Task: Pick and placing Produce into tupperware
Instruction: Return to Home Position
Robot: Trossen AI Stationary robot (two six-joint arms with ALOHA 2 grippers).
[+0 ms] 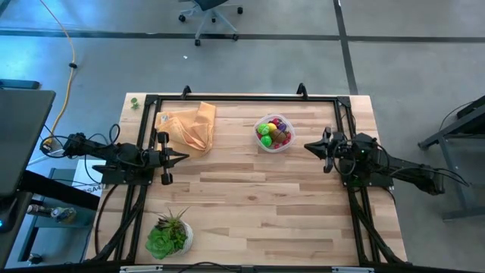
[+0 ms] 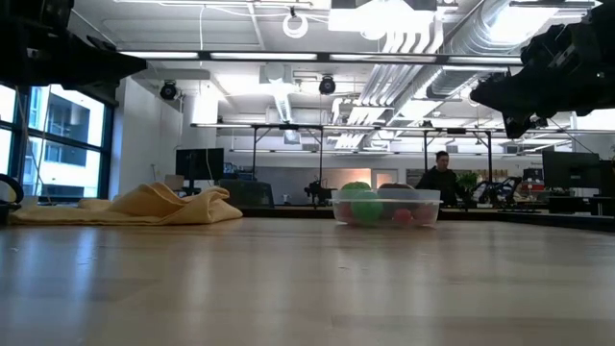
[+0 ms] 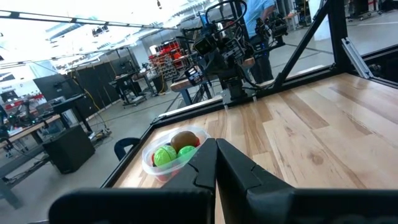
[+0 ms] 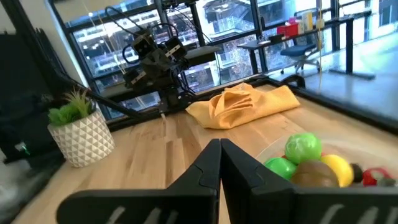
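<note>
On the far right of the table (image 1: 250,197): the clear tupperware (image 1: 258,136) sits upright, well apart from the table's edge.
Produce (image 1: 274,133): heaped inside the tupperware, with green, yellow, red, purple and brown pieces showing; from the low view the green ones rise above the tub's rim.
My right end effector (image 1: 308,145): raised off the table just right of the tupperware and pointing left toward it. Its fingers (image 4: 205,168) are pressed together with nothing between them.
My left end effector (image 1: 184,157): over the left half of the table, pointing right, well apart from the tupperware. Its fingers (image 3: 239,168) are also together and hold nothing.
Cloth (image 1: 189,125): tan-orange and rumpled, lying at the far left, just beyond my left end effector.
Plant (image 1: 168,235): leafy green in a white faceted pot, standing at the near left of the table.
Room beyond: a person (image 2: 442,179) shows behind the far edge in the low view, and an office chair (image 1: 208,11) stands on the grey floor.
</note>
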